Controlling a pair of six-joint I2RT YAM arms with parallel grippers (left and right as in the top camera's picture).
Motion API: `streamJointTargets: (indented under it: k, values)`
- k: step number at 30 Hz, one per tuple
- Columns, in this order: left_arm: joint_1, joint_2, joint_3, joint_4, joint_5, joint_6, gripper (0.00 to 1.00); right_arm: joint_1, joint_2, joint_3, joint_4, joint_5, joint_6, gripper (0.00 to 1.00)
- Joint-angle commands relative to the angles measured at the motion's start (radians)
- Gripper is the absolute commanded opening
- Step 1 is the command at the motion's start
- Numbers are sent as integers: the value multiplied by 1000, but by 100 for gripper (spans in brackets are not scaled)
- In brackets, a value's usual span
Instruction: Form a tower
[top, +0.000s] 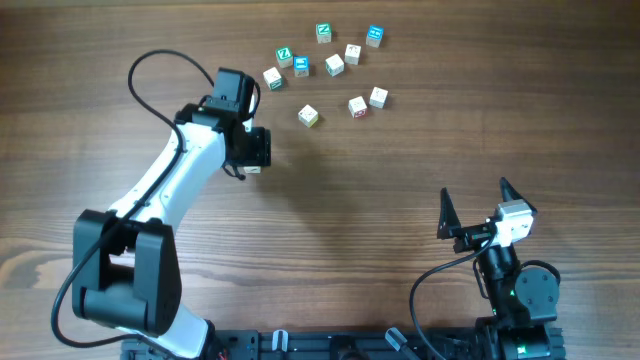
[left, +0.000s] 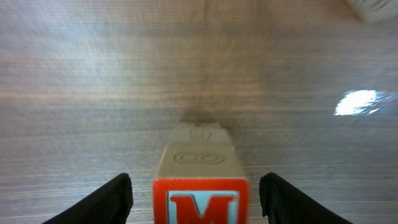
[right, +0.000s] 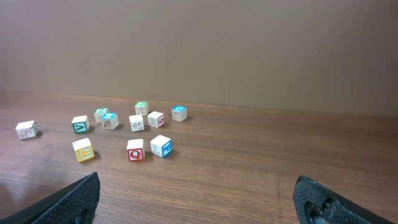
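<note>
- At 5 o'clock on the brown wooden counter (top: 400, 160), the right gripper (top: 474, 188) hangs with its jaws spread wide and empty. It is well apart from the work, likely parked there to leave the other arm room.
- At about 10 o'clock from the counter's middle, the left gripper (left: 195, 180) points down over the tower of small pale wooden cubes (left: 199, 158). Its jaws are released, with bare counter showing on either side of the top cube, which bears a red-framed M. That straddle keeps both fingers off the column, so it seems to stand on its own.
- Farthest off, at 12 to 1 o'clock, the loose wooden cubes with green, blue and red faces (top: 334, 64) lie scattered singly, none stacked. They look like stock for later layers.
- From overhead, the left gripper hides most of the tower. Only the left wrist view shows its top, and so foreshortened that the tower's height cannot be counted.
- The right wrist view shows the loose cubes' side faces, but no column.
</note>
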Motion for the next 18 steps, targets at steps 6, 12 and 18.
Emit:
streamJointTargets:
  k: [6, 12, 18]
  values:
    - [2, 13, -47, 31, 12, -55, 54, -3, -3, -1, 6, -16, -14, 100]
    - [2, 13, -47, 40, 12, -55, 52, -3, -3, -1, 5, -16, -14, 99]
    - [2, 13, -47, 50, 12, -55, 45, -3, -3, -1, 5, -16, -14, 100]
